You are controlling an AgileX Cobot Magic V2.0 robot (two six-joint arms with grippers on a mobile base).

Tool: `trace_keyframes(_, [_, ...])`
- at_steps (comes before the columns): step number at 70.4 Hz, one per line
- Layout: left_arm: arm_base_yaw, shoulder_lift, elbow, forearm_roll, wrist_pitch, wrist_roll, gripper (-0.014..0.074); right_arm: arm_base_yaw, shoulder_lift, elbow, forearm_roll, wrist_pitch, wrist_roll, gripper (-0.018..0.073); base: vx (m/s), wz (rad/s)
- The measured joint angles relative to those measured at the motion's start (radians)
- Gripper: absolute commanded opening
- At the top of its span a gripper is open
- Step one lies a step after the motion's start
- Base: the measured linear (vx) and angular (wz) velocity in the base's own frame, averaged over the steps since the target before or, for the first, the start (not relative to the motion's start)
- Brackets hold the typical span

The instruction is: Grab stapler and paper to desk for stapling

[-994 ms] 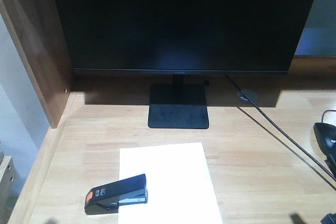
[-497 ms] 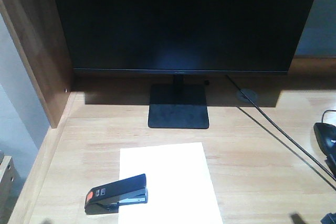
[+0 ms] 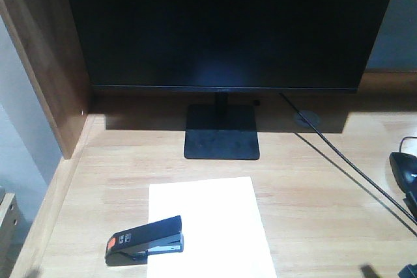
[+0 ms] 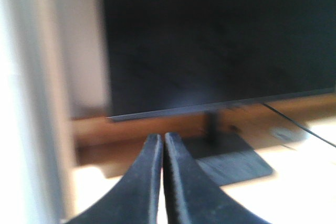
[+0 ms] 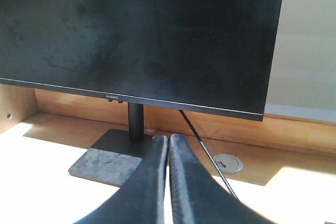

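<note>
The stapler (image 3: pixel 144 240), rigid and best pinched across its narrow body, lies on the left edge of the thin, floppy paper (image 3: pixel 208 229) on the desk (image 3: pixel 313 193), both grippers' jaws pressed together, empty.

One light wood-grain desk (image 3: pixel 326 219) carries everything here. On it, one large black monitor (image 3: pixel 228 24) on a single square black stand (image 3: pixel 221 133) at the back edge. One plain white rectangular sheet of paper (image 3: pixel 215 226) sits at the front edge, and one small black stapler with an orange end patch (image 3: pixel 144 240) lies across its left side. One black cable (image 3: pixel 345 174), one round grey cable grommet (image 3: pixel 307 119), and one black mouse (image 3: pixel 404 167) at the right edge.
</note>
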Motion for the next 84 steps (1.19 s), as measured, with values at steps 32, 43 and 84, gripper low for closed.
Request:
trace_keyframes(32, [0.233, -0.291, 0.275, -0.043, 0.034, 0.001, -0.0006, 0.0, 0.0, 0.0, 0.0, 0.0, 0.0, -0.001, 0.0, 0.0])
trace_keyframes(43, [0.244, -0.291, 0.358, -0.052, 0.021, 0.001, -0.0006, 0.0, 0.0, 0.001, 0.0, 0.0, 0.0, -0.001, 0.0, 0.0])
trace_keyframes(84, [0.244, -0.291, 0.363, -0.053, -0.037, 0.016, -0.0006, 0.0, 0.0, 0.002, 0.0, 0.0, 0.0, -0.001, 0.0, 0.0])
